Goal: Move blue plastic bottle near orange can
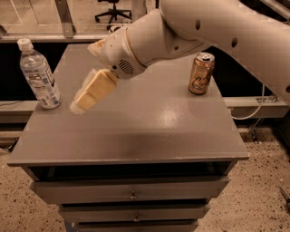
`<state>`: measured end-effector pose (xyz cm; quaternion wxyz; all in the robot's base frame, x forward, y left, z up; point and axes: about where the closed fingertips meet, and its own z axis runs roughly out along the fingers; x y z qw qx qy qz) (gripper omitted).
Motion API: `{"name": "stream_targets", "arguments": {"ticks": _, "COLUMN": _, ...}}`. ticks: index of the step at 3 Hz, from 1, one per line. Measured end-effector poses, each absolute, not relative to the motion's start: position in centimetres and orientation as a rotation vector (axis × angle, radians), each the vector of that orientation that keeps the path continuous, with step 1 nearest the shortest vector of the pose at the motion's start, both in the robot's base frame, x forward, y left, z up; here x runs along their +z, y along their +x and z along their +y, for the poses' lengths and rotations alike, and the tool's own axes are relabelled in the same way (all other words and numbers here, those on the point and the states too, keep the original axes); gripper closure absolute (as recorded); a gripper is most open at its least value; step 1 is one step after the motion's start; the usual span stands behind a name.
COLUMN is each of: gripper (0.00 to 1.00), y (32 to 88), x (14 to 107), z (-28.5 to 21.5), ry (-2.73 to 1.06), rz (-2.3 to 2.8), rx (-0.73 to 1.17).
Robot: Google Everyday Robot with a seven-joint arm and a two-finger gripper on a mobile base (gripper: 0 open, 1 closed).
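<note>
Single camera view, looking down on a grey cabinet top (149, 131).

Blue plastic bottle (39, 74): stands upright at the far left edge of the top, white cap on and label facing the camera. Nothing is touching it.

Orange can (201, 73): stands upright on the right side of the top towards the back, silver top visible. It is well apart from the bottle, with most of the surface's width between them.

Arm (190, 31): a large white arm enters from the upper right and reaches across the back of the top to the left, passing above and left of the can without touching it.

Gripper (81, 103): tan and cream in colour, angled down and to the left, and hanging over the left part of the top. It is just to the right of the bottle at about the height of the bottle's lower half, with a visible gap between the two. It appears to be above the surface rather than resting on it, though the angle makes this uncertain. Whether the gripper is open or closed cannot be told from this angle, and it is not gripping the bottle.

Surroundings: drawers (131, 190) sit below the top, with a speckled floor (263, 181) to the right. An office chair (113, 7) stands behind the cabinet.
</note>
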<state>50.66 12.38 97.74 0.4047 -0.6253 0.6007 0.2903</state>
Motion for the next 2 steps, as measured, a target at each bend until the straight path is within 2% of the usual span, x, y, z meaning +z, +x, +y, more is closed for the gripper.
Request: {"name": "stream_targets", "arguments": {"ticks": 2, "gripper": 0.00, "y": 52.0, "x": 96.2, "z": 13.6, "ry": -1.539, "rz": 1.509, "rx": 0.741}}
